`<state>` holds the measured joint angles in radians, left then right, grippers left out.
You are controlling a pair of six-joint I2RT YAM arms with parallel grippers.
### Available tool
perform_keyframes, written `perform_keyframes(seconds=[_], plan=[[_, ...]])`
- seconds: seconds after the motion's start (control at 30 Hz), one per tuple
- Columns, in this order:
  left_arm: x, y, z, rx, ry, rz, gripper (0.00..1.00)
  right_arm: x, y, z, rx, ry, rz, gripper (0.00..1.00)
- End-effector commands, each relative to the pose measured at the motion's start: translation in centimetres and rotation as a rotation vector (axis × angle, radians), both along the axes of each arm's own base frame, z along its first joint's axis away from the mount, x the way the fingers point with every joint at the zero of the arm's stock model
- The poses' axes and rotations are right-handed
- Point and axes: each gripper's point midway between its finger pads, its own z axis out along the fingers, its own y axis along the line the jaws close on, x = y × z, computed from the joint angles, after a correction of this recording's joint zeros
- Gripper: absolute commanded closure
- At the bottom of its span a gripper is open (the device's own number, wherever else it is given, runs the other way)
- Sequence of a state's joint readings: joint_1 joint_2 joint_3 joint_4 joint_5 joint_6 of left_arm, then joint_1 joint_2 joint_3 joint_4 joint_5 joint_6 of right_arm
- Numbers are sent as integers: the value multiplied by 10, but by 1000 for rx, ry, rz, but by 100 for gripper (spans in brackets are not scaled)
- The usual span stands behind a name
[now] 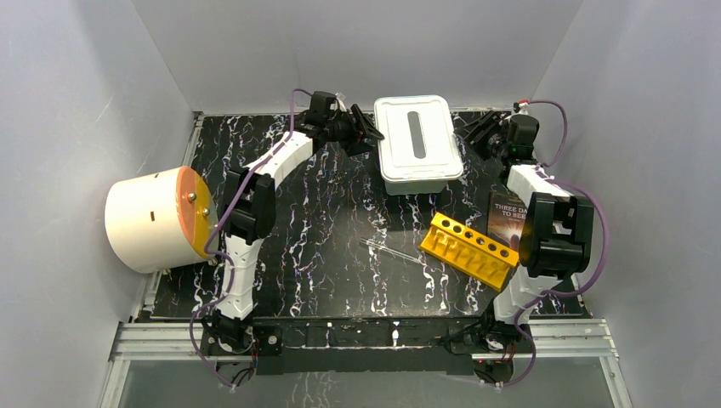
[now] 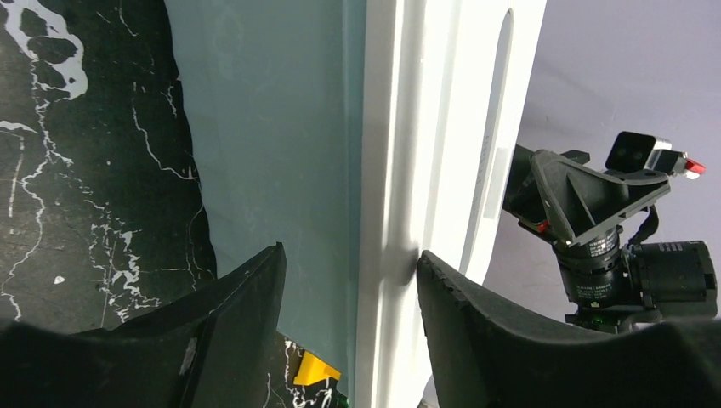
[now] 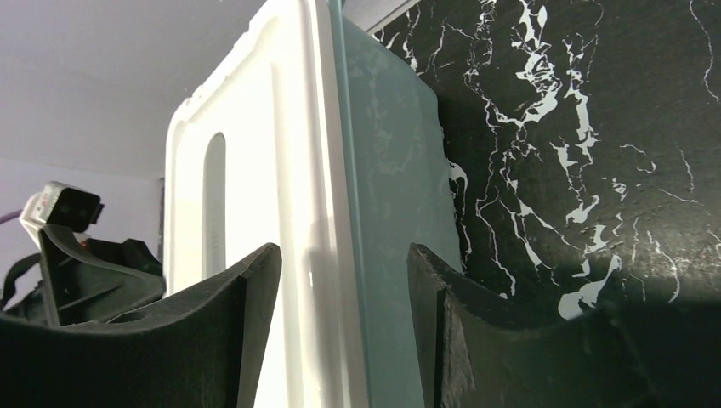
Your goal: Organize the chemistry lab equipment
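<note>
A white lidded box (image 1: 417, 140) with pale teal walls stands at the back middle. My left gripper (image 1: 364, 132) is open at its left edge, the jaws either side of the lid rim (image 2: 400, 170). My right gripper (image 1: 478, 136) is open at its right edge, also either side of the rim (image 3: 319, 170). The yellow holed rack (image 1: 470, 249) lies front right, and a corner of it shows in the left wrist view (image 2: 315, 370). A thin glass rod (image 1: 391, 252) lies left of it. The beaker, funnel, scissors, tube, bag, stick and cap are out of view.
A big white drum with an orange face (image 1: 157, 217) lies at the left table edge. A dark-covered book (image 1: 508, 217) lies behind the rack, beside the right arm. Grey walls close in the back and sides.
</note>
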<state>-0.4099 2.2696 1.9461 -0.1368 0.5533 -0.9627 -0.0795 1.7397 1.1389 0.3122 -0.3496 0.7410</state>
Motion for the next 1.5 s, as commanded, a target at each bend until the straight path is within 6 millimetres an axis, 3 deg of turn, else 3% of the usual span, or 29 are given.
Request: perform_keyframes(seconds=[0.0, 0.2, 0.4, 0.57, 0.73, 0.97, 1.23, 1.47], plan=[[5, 1, 26, -1, -62, 6, 45, -2, -2, 35, -88, -106, 46, 33], [13, -1, 20, 2, -65, 11, 52, -17, 8, 25, -119, -100, 135, 24], [16, -1, 9, 18, -56, 19, 55, -18, -2, 9, -174, -38, 96, 29], [20, -1, -2, 38, -53, 19, 62, -17, 4, -2, -237, -34, 128, 33], [26, -4, -2, 43, -79, 4, 67, -11, 9, -8, -298, -18, 124, 34], [31, 2, -22, 116, -83, 8, 64, 7, -4, -21, -342, 48, 32, 45], [37, 4, -34, 144, -84, 11, 54, 19, -7, -17, -383, 31, 9, 36], [35, 6, -44, 150, -56, 13, 42, 18, -1, -35, -366, 90, 56, 34]])
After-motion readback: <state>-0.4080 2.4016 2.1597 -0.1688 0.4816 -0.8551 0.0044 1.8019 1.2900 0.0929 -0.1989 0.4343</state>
